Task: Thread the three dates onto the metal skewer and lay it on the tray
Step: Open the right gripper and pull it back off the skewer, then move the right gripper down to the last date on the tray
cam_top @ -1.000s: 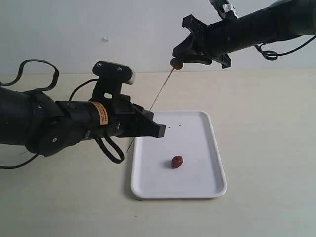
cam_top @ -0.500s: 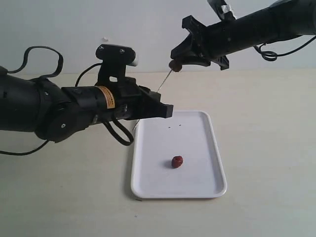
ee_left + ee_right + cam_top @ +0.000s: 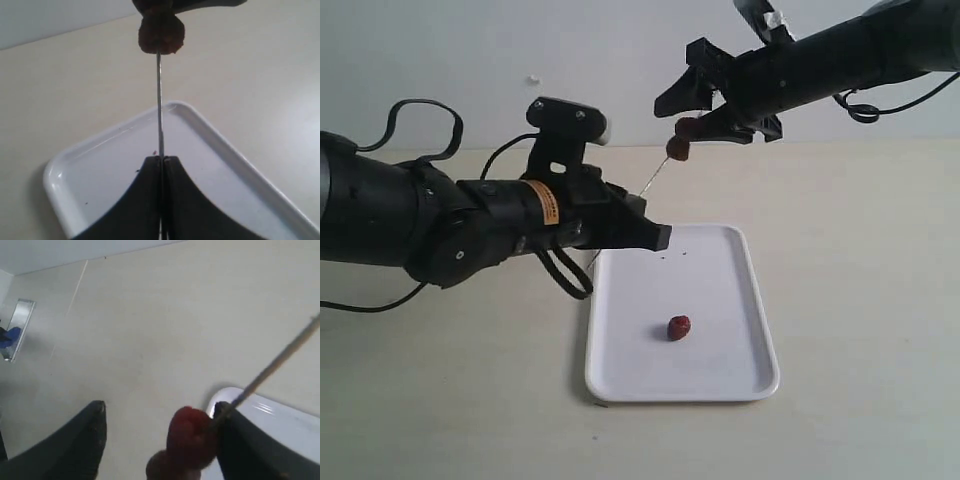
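Left gripper [image 3: 658, 238]: clenched on the metal skewer [image 3: 647, 186], jaws pressed flat together with the rod pinched between them. Skewer tilted up and away from that grip, above the far left corner of the tray [image 3: 760, 382]. Two dates threaded near the raised end: lower date [image 3: 677, 149], upper date [image 3: 689, 126], touching each other. Right gripper [image 3: 698, 112]: released, jaws spread wide on either side of the threaded pair. In the right wrist view, pair seemingly against one finger [image 3: 240, 445], though too blurred to be sure; other finger well apart. Third date [image 3: 679, 327] lying loose near the middle of the tray, apart from both grippers. Tray flat on the pale table [image 3: 860, 250], a few dark specks near its far edge.
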Tool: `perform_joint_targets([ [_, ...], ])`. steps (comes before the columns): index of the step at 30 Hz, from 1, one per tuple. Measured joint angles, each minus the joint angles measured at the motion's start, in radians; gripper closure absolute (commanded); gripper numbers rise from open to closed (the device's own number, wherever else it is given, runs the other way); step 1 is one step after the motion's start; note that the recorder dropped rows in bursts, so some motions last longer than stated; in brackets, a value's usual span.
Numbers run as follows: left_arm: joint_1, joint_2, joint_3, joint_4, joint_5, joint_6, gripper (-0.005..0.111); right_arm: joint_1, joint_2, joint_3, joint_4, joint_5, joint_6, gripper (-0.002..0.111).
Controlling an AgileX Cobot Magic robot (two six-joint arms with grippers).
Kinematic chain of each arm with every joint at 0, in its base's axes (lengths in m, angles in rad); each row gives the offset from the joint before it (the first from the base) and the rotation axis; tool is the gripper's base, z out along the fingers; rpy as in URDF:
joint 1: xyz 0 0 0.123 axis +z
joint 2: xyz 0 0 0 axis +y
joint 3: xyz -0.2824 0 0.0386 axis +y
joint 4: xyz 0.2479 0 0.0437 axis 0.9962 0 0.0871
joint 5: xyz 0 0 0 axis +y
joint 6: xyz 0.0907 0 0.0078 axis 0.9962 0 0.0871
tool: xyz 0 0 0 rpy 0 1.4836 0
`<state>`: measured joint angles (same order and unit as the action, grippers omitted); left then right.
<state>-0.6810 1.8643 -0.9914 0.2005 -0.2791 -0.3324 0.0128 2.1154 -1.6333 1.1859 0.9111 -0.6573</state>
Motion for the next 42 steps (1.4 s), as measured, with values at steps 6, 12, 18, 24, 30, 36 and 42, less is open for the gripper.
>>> perform_joint_targets([
  [6, 0.082, 0.000, 0.000, 0.004, 0.074, 0.020, 0.107, -0.011, -0.002, 0.000, -0.007, -0.027, -0.006, 0.043],
  [12, 0.154, -0.007, 0.021, 0.071, 0.115, 0.036, 0.107, -0.022, -0.010, 0.000, -0.113, -0.036, -0.049, 0.043],
  [18, 0.183, -0.059, 0.037, 0.157, 0.165, 0.061, 0.107, -0.007, -0.014, 0.000, -0.357, 0.093, -0.383, 0.043],
  [24, 0.231, -0.127, 0.037, 0.172, 0.204, 0.067, 0.107, 0.094, -0.014, 0.000, -0.584, 0.204, -0.440, 0.043],
  [30, 0.291, -0.141, 0.037, 0.172, 0.247, 0.067, 0.107, 0.247, -0.014, 0.000, -1.009, 0.150, -0.034, 0.043],
  [36, 0.320, -0.147, 0.037, 0.172, 0.292, 0.067, 0.107, 0.364, -0.026, 0.000, -1.092, 0.166, 0.252, 0.043],
  [42, 0.320, -0.147, 0.037, 0.172, 0.303, 0.067, 0.107, 0.426, -0.055, 0.002, -1.039, 0.228, 0.411, 0.043],
])
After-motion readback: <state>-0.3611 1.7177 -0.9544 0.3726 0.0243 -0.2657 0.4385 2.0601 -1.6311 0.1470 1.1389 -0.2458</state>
